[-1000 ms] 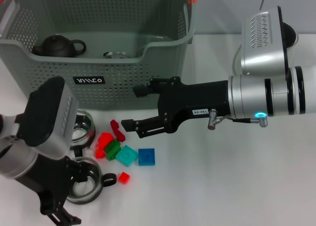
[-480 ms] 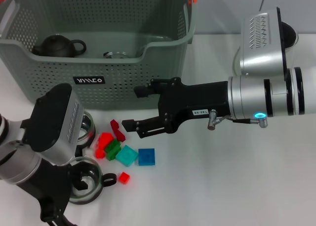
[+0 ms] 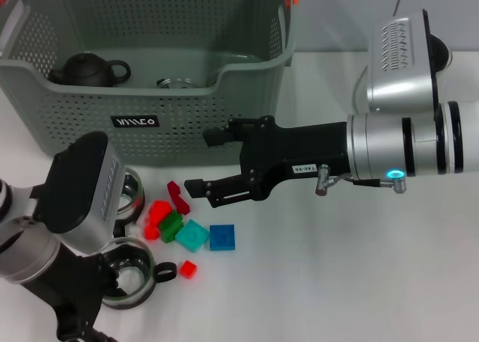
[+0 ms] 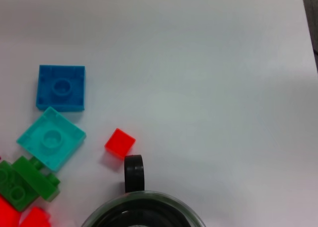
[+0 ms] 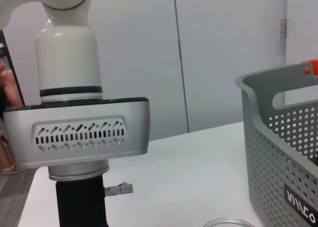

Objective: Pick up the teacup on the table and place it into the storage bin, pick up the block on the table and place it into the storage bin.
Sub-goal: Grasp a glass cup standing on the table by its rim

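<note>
**Left arm low over the near teacup, right claw waiting by the blocks**

White tabletop (image 3: 359, 282) fills the head view, with the large grey-green perforated plastic storage bin (image 3: 172, 136) across the upper left of the frame; a dark teapot (image 3: 88, 69) and a small glass piece lie inside it.

At the lower left, the left gripper (image 3: 93, 297) sits low over the clear glass teacup with a black handle (image 3: 131, 278). Its fingers stand well open, though I cannot tell whether they are moving. The left wrist view shows only the cup's rim and handle at the bottom edge of that picture, the handle pointing toward the small red square block (image 4: 119, 143). A second glass teacup (image 3: 126, 192) stands just above the first, beside the bin's front wall.

Centre-left lies the scatter of plastic blocks: red, green, teal block (image 3: 192, 235) and blue block (image 3: 222, 237).

Right of them, the right gripper (image 3: 198, 162) reaches in level from the right, claw spread wide and holding nothing, lower finger just above the blocks.

The left arm is plainly nearer the near teacup, and the bin lies up-frame of it, so the lift probably falls to that arm.
</note>
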You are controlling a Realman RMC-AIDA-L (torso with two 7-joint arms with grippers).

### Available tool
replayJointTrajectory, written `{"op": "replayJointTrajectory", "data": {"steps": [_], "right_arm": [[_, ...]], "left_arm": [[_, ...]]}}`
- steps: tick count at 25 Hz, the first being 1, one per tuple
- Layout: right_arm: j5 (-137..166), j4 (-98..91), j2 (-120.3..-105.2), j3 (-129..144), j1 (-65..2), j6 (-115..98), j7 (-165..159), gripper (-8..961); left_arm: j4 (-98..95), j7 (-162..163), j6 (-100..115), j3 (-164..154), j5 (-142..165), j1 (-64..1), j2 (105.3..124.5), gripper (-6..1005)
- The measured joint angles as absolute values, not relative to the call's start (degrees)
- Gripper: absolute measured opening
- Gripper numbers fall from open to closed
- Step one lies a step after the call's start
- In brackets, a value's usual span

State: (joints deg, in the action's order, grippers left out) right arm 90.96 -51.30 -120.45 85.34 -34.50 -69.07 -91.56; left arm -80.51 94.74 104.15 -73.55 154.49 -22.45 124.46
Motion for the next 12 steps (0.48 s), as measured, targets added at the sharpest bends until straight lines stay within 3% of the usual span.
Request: {"op": "replayJointTrajectory", "data": {"steps": [12], "right_arm": [[90.96, -51.63, -120.41, 85.26, -34.57, -69.33, -91.52, 926]], "left_arm": [[-80.35, 95.35, 103.58, -73.87, 154.15, -22.33, 124.54, 500]]}}
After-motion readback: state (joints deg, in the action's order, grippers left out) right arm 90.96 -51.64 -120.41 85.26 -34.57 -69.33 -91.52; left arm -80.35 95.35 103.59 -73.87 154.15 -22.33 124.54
